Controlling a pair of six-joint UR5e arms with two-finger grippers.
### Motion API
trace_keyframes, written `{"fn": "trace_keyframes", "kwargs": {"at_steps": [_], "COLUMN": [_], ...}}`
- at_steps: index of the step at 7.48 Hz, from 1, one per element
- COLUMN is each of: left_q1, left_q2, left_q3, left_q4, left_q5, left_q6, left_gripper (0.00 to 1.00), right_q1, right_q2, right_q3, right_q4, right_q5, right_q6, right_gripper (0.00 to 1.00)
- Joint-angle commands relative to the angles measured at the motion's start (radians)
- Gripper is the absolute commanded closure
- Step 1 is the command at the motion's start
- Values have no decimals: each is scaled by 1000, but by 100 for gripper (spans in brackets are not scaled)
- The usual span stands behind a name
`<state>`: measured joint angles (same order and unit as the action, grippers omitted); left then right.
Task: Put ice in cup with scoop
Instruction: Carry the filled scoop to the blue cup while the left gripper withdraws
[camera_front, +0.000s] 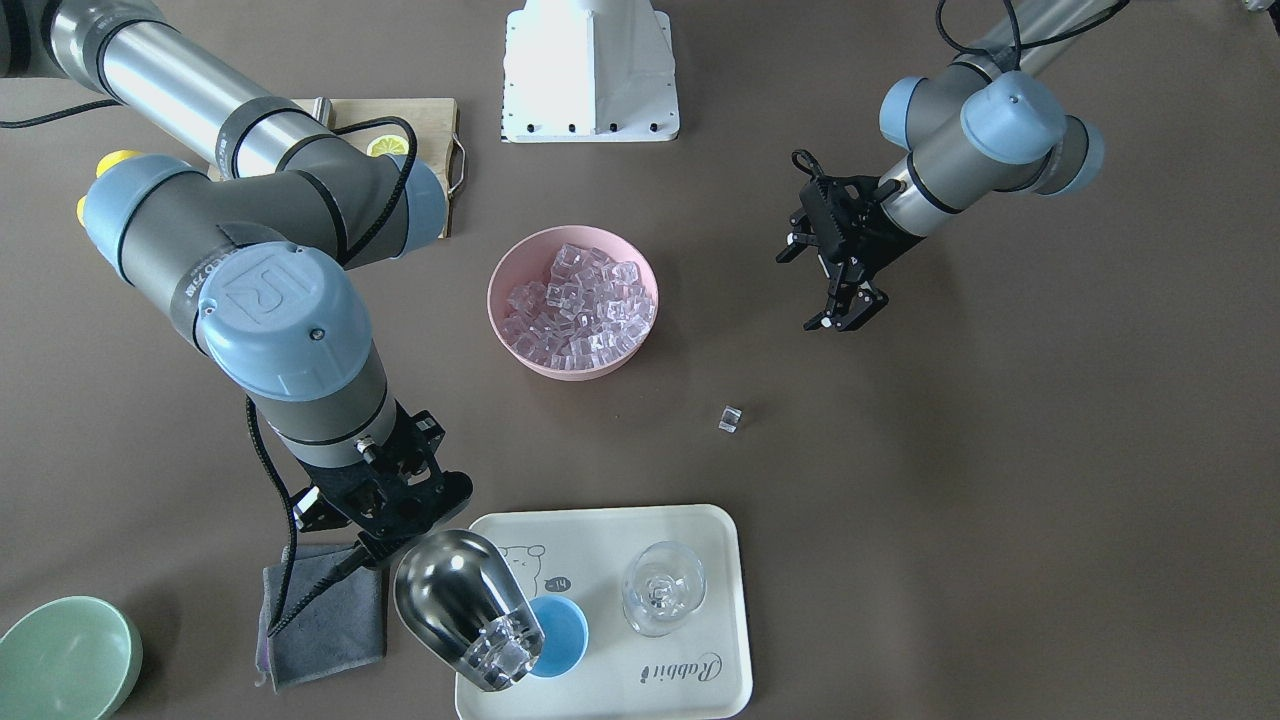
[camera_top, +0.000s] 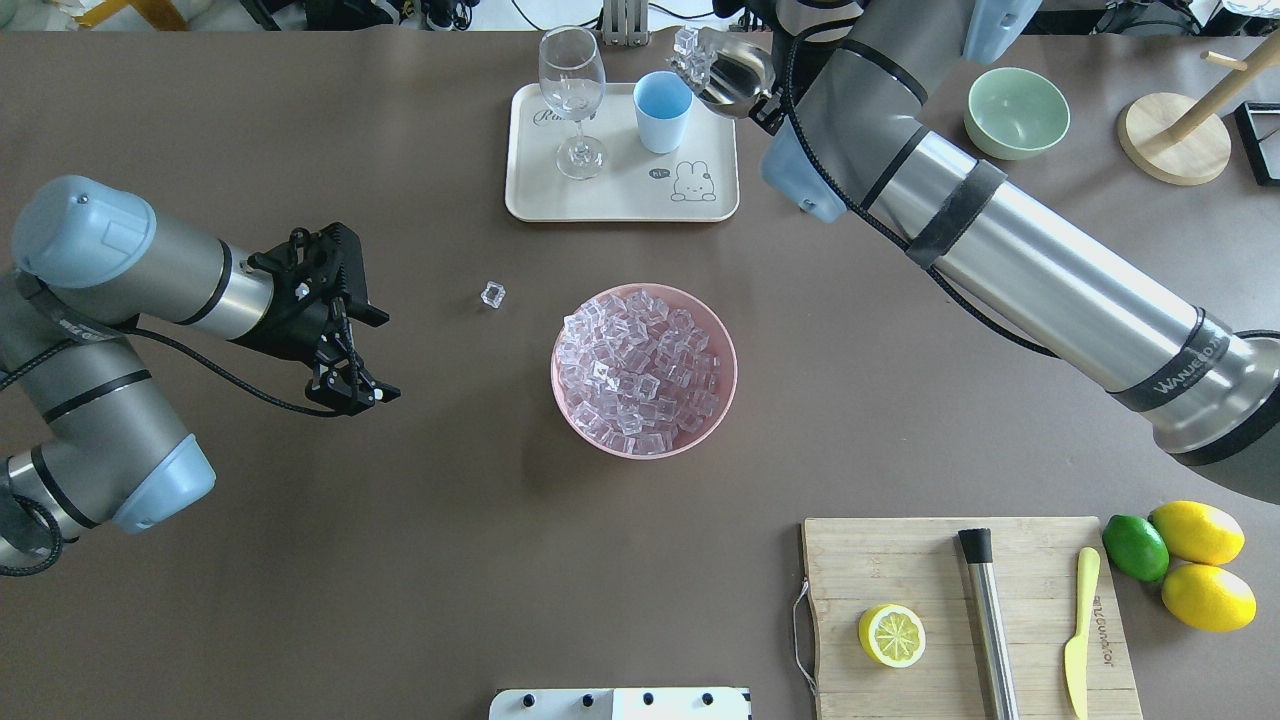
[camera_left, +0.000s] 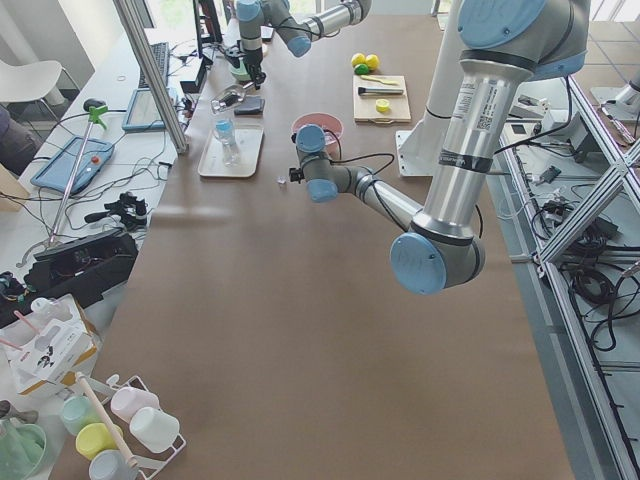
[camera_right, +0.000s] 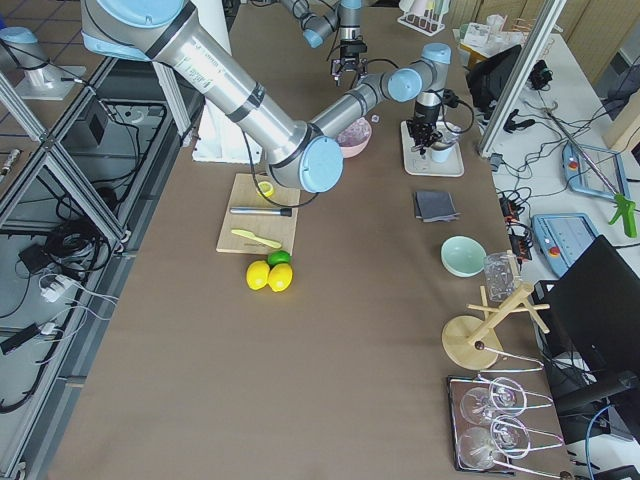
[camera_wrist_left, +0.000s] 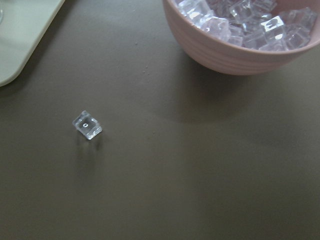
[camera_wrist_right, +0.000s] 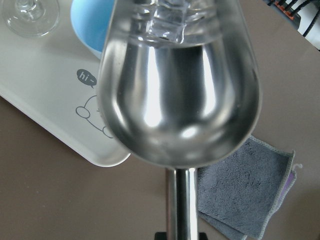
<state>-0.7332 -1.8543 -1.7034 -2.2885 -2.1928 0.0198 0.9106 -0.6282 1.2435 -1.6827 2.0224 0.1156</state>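
Observation:
My right gripper (camera_front: 392, 545) is shut on the handle of the steel scoop (camera_front: 465, 610). The scoop is tilted down, with its mouth over the near rim of the light-blue cup (camera_front: 558, 636) on the cream tray (camera_front: 690, 530). A few ice cubes (camera_front: 500, 650) lie at the scoop's mouth; they also show in the right wrist view (camera_wrist_right: 170, 20) above the cup (camera_wrist_right: 90, 25). A pink bowl (camera_top: 643, 370) full of ice stands mid-table. One loose cube (camera_top: 492, 294) lies on the table. My left gripper (camera_top: 392, 356) is open and empty, left of the bowl.
A clear stemmed glass (camera_top: 572, 95) stands on the tray next to the cup. A grey cloth (camera_front: 325, 615) and a pale-green bowl (camera_front: 65, 655) lie beside the tray. A cutting board (camera_top: 965, 615) holds a lemon half, a steel cylinder and a knife.

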Motion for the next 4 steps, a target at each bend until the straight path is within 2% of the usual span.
{"fn": "trace_keyframes", "kwargs": {"at_steps": [1,3,4], "left_q1": [-128,-227,-256], "left_q2": [6,36,47], "left_q3": [-108,-107,-107], "left_q4": [332,345,418], "left_q5": [-8,-18,-22], "left_q6": [-3,-70,-192], "left_gripper": [2,1,1], "right_q1": [-1,1,4], "right_q2": [55,91,132], "right_q3": [-25,-50,-79], "right_q4": [-178,-271,-313], "right_q5": [18,16,9], "right_q6": [-169,-238,-264], "right_gripper": [100,100,100]}}
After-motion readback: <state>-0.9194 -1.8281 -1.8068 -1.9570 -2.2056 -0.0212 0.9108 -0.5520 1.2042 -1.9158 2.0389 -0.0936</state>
